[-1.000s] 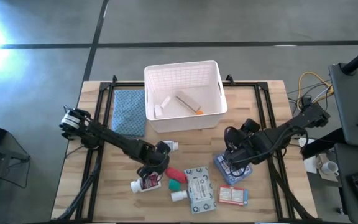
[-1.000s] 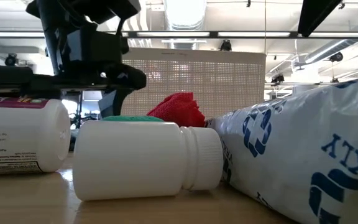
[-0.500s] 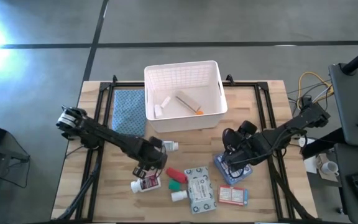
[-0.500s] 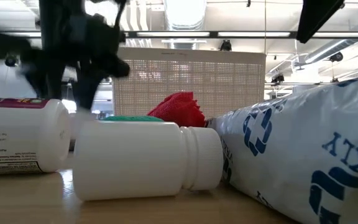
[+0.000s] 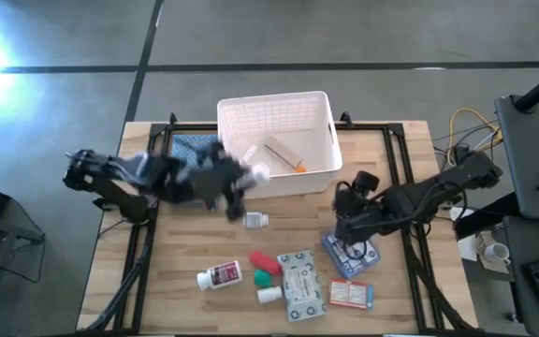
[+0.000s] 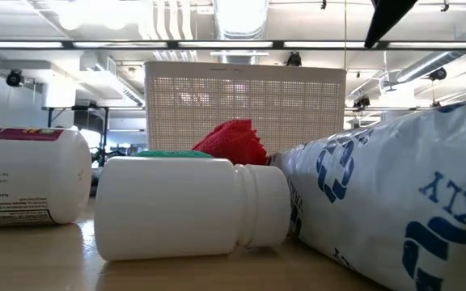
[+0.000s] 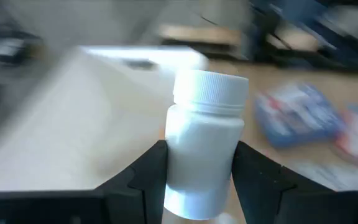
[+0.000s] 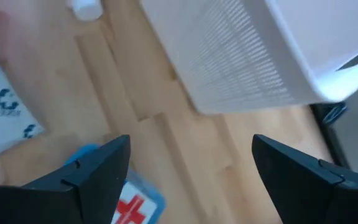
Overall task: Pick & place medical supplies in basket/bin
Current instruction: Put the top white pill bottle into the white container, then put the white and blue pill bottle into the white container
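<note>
Our left gripper (image 7: pixel 197 186) is clamped on a white bottle (image 7: pixel 202 140), held at the bin's (image 5: pixel 274 110) near-left wall; from above it shows only as a blur. Our right gripper (image 8: pixel 188 165) hangs wide open and empty over the blue pouch (image 5: pixel 351 257), whose far end it hides. The remaining supplies lie on the table (image 5: pixel 419 187).

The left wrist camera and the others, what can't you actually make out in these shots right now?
- Left wrist view: the white pill bottle is sharp between the left gripper's fingers, but everything behind is motion-blurred.
- High view: the left gripper is smeared beside the bin, so its grip cannot be seen there.
- Low view: the nearer bottle and packet hide all but the bin's upper wall.
- Right wrist view: the red-cross pouch is cut off by the edge.
</note>
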Controlling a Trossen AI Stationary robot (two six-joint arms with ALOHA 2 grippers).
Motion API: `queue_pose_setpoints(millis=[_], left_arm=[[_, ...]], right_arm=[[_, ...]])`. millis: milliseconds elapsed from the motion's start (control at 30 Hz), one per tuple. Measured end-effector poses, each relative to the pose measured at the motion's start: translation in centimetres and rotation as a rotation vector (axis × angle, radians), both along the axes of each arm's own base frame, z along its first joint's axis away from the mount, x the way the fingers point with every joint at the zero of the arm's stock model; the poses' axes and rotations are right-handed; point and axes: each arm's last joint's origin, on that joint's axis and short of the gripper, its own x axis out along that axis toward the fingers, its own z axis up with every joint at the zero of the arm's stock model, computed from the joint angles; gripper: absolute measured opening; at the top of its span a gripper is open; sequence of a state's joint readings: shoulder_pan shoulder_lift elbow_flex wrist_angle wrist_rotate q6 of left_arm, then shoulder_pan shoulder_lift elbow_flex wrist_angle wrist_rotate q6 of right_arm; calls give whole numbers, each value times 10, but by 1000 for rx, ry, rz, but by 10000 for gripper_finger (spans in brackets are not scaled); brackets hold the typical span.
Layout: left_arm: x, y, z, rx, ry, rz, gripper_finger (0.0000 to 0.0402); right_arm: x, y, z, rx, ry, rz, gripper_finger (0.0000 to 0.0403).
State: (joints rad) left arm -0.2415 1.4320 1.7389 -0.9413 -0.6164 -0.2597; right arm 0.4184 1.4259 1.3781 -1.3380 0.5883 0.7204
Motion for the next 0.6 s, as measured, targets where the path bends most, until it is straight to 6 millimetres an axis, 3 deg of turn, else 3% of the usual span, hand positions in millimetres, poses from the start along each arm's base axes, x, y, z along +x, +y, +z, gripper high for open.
queue_pose_setpoints(millis=[100,167,367,467,600], left_arm=[[4,38,17,49,-6,72,139],[7,64,17,44,13,117,139],[14,137,-5,33,95,355,183],[23,152,-25,-1,144,362,227],[30,156,-38,-49,189,268,276]], right_arm=[[-1,-7,6,-33,-32,-5,324],[-2,-13,9,-31,-54,-21,324],[-11,-23,20,8,-119,-76,324],[-17,-25,26,40,-164,-108,324],[-26,-28,33,83,-227,-161,324]])
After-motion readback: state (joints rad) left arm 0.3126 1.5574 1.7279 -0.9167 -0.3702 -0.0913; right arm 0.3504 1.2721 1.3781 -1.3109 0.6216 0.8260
